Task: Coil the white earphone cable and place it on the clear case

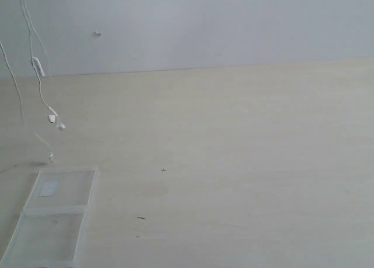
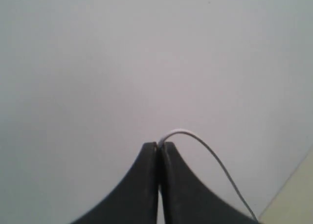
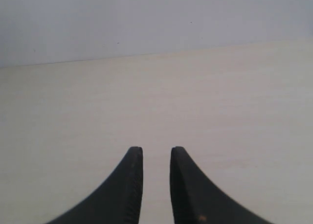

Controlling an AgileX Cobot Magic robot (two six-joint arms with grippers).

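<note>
Pincer of the left arm (image 2: 160, 145), two black curved fingers pressed together, pinches a thin white earphone cable (image 2: 201, 142) at its tips. The wire arcs from the pinch and trails away past one finger, against a pale grey wall (image 2: 98, 62). The right arm's pincer (image 3: 156, 150) has black fingers a narrow gap apart, nothing between them, facing out over a light wood-grain table (image 3: 220, 111).

Neither pincer shows in the exterior view. The cable (image 1: 40, 94) hangs in loose strands from beyond the top left edge, so the left arm seems to hold it high. A slim white inline remote (image 1: 38, 67) sits partway down one strand; small white earbuds (image 1: 61, 126) dangle lower. The lowest white tip (image 1: 51, 157) hangs just beyond the far edge of a flat clear plastic case (image 1: 55, 221) of two hinged halves, lying open at the table's near left, with a small white sticker (image 1: 49, 189) on its far half. Whether that tip touches the table cannot be told.

No coil is formed yet; the step in hand seems to be gathering the hanging length. Done well, it likely needs a firm left pinch, since thin wire slips, the right pincer reaching across to catch a strand below the remote, and slow moves so the earbuds do not swing.
</note>
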